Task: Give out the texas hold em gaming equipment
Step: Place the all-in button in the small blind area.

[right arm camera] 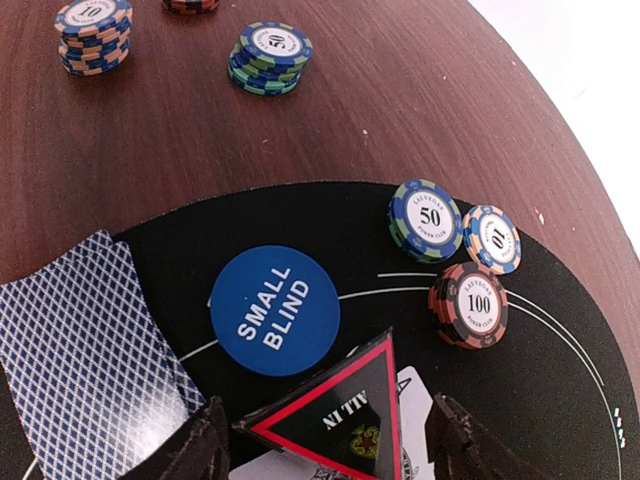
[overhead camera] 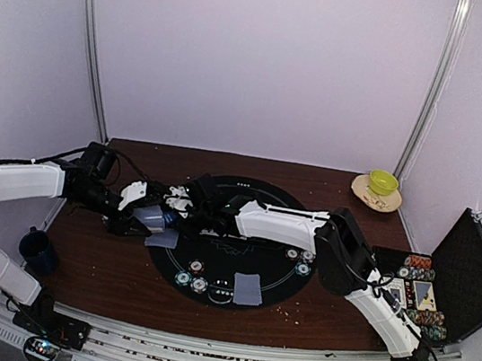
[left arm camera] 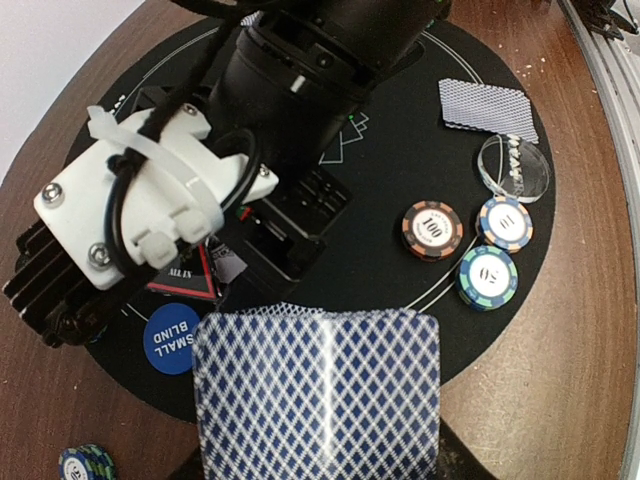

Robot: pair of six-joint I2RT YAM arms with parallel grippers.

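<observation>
The right arm's fingers (right arm camera: 205, 452) are standing spread, 1 on each side of the red triangle marker (right arm camera: 335, 412). The marker is lying partly over a white-faced card (right arm camera: 412, 398) on the left part of the round black mat (right arm camera: 560, 400), in the middle of the worktop (right arm camera: 400, 90). The blue button disc (right arm camera: 275, 310) is sitting just beside the marker, toward the worktop's left edge. The left arm's fingers (left arm camera: 455, 462) are pinching the deck of cards (left arm camera: 320, 390), backs up, and holding it close to the marker. 3 poker chips (left arm camera: 432, 229) are lying on the mat toward the near edge, with a clear disc (left arm camera: 513, 168) and a small card pile (left arm camera: 487, 108) just beyond them. 3 chip stacks (right arm camera: 270, 55) are resting on bare wood past the mat's rim. An open black case (overhead camera: 468, 269) is standing at the right edge, a yellow-green bowl (overhead camera: 383, 182) is sitting in the far right corner, and a dark blue mug (overhead camera: 35, 250) is standing near the left edge.
</observation>
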